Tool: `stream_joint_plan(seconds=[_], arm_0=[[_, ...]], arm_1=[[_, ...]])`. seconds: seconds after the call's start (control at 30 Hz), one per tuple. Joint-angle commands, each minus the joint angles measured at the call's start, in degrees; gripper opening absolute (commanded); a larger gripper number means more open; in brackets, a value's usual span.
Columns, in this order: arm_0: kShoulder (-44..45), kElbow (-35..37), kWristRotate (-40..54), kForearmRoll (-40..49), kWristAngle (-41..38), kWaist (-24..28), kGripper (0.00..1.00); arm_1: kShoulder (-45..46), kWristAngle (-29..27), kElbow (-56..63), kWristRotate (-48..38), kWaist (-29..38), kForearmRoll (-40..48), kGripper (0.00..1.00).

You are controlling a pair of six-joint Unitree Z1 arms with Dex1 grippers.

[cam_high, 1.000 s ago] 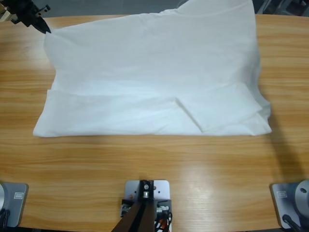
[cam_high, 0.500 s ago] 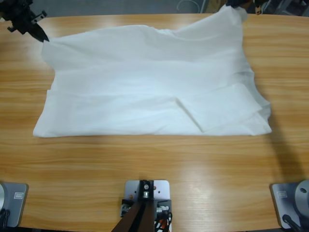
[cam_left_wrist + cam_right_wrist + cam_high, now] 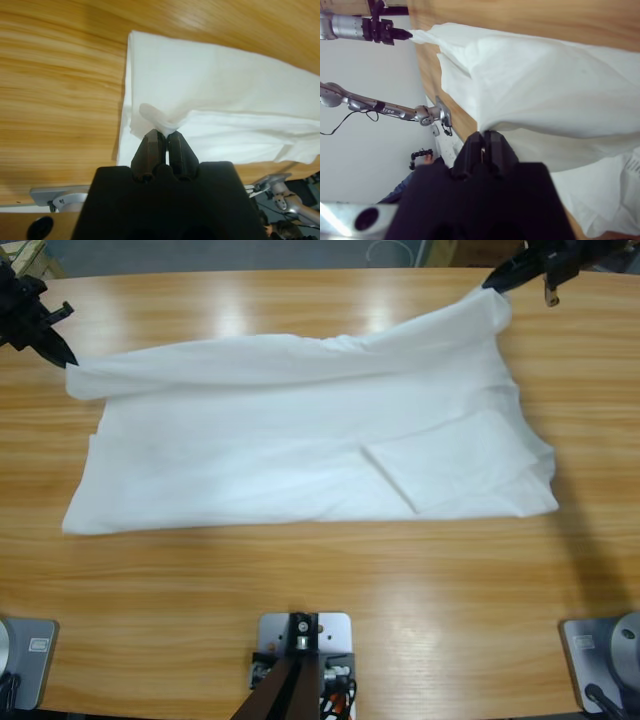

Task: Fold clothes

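Since a second ago the far edge of the T-shirt (image 3: pixel 300 430) has dropped from a tall raised sheet to a low, sagging band, and both grippers have come down and toward the table's near side. White shirt lies spread across the middle of the wooden table (image 3: pixel 330 600), long axis running side to side; its near part rests flat, with a folded flap showing toward the near right. Far edge is off the wood, strung between two pinch points and drooping between them. Left gripper (image 3: pixel 68 358), at the far left corner in the high view, has its jaws closed on a small gather of cloth; the left wrist view shows the fabric bunched right at the tips of that gripper (image 3: pixel 163 134). Right gripper (image 3: pixel 492 284), at the far right, is likewise clamped on a corner of the shirt, with the cloth running away from its tips (image 3: pixel 484 134) in the right wrist view. The other arm's gripper (image 3: pixel 395 36) also shows there, small, holding the far end of the same edge. Judged from this layout: the body of the shirt lies toward the near side from both grippers, so the held edge would have to travel across the shirt's short axis, both arms together, to lay it over the flat part. Uneven travel would likely skew the fold.
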State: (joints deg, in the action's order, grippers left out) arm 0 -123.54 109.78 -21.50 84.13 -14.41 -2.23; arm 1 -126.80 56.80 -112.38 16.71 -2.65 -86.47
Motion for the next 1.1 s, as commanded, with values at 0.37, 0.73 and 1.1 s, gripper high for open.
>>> stream_joint_plan(seconds=[0.37,0.73,1.1], arm_0=[[-1.6,-4.4,1.7,-1.3,-0.9,-0.9,0.0],[-1.9,-9.1,1.4,-4.3,-1.0,-3.5,0.0],[-3.1,-11.5,1.6,-4.6,-0.2,-2.5,0.0]], arm_1=[[0.5,-0.6,8.8,0.8,-3.2,1.6,0.0],[0.1,-0.6,13.9,0.9,-3.5,4.7,0.0],[-2.6,-1.7,15.9,0.9,-3.5,5.0,0.0]])
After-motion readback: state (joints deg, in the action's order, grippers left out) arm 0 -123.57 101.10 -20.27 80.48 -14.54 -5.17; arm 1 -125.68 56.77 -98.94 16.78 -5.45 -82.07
